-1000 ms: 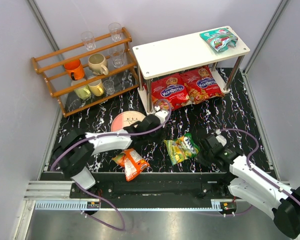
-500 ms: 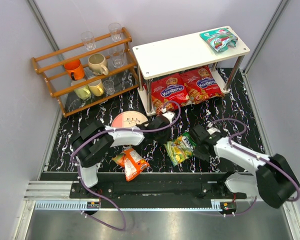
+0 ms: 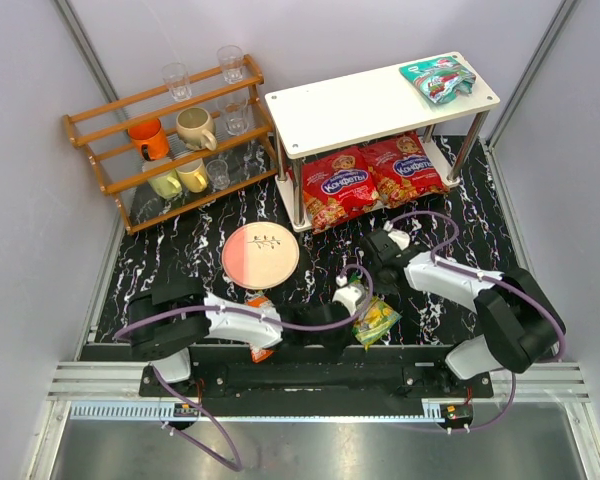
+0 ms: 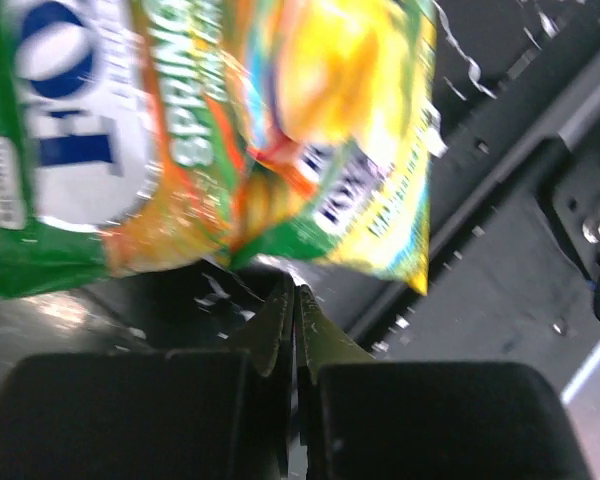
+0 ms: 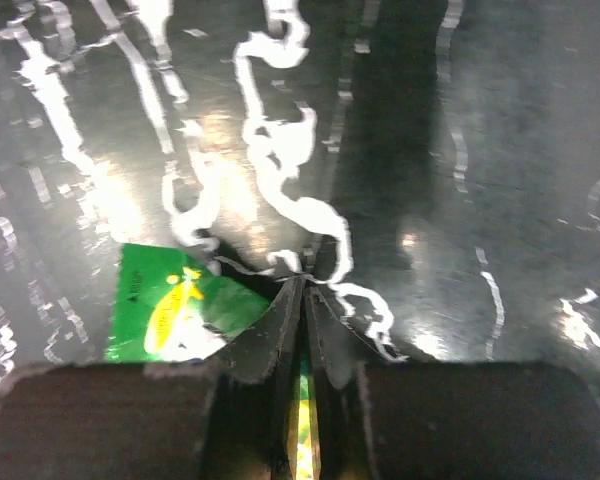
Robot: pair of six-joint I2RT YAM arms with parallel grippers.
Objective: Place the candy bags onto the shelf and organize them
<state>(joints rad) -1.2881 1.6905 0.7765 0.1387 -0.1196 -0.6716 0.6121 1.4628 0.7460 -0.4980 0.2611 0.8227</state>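
Covering orange bag (image 3: 259,301): L arm (image 3: 235,316); plate (image 3: 260,256) adj.

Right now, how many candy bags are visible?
5: teal bag on the shelf top; two red bags on its lower tier; yellow-green bag and orange bag by the near edge, orange mostly under the left arm.

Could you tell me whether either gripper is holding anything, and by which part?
The right gripper is shut on nothing, at the edge of the yellow-green bag; the left gripper is shut on nothing, just short of that bag.
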